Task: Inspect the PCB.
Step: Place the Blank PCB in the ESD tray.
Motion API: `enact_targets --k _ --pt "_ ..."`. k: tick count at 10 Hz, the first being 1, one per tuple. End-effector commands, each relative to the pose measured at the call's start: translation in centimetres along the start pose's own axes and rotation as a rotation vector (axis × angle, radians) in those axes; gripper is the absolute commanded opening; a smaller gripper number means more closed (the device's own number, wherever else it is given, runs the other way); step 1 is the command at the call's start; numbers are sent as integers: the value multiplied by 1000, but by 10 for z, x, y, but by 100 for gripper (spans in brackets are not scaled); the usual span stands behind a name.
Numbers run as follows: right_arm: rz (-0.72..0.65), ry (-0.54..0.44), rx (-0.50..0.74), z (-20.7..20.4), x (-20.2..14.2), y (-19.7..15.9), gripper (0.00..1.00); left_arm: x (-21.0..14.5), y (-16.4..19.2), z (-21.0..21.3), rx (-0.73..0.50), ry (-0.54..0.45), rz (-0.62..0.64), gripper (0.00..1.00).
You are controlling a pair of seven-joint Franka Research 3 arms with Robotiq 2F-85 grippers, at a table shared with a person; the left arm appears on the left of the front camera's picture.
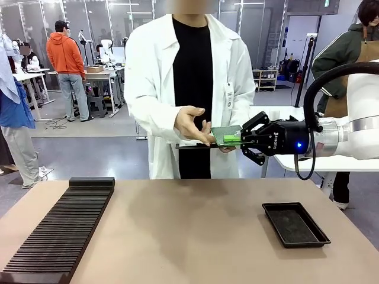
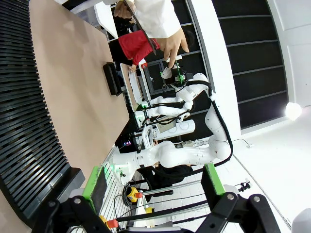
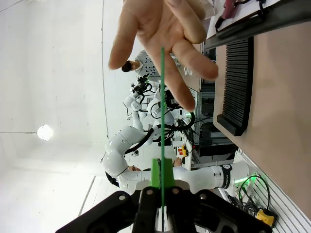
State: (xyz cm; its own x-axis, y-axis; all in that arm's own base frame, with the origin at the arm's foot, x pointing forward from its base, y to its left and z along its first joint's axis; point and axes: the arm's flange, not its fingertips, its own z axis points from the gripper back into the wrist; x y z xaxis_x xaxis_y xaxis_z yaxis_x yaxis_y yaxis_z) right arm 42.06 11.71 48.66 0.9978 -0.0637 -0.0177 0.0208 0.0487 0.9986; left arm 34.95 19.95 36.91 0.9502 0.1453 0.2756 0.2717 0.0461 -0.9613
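Green PCB [image 1: 226, 136] is sitting clamped in the robot's right hand [image 1: 241, 140] beyond the table's [image 1: 189, 225] far edge, its far end showing in front of the person's hand [image 1: 192, 125]; the robot's left hand [image 2: 154, 182] is gaping wide

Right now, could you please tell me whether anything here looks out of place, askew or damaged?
Nothing stands out. The right gripper holds the PCB roughly level by one edge, with the person's hand at its far end. The black tray and the slotted rack lie flat on the table.
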Motion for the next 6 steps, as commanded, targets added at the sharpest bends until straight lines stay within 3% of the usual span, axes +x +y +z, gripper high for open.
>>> enact_targets --k 1,6 --pt "5 0 -1 -1 -1 2 0 3 -3 1 4 1 3 100" --pt "5 0 -1 -1 -1 2 0 3 -3 1 4 1 3 100"
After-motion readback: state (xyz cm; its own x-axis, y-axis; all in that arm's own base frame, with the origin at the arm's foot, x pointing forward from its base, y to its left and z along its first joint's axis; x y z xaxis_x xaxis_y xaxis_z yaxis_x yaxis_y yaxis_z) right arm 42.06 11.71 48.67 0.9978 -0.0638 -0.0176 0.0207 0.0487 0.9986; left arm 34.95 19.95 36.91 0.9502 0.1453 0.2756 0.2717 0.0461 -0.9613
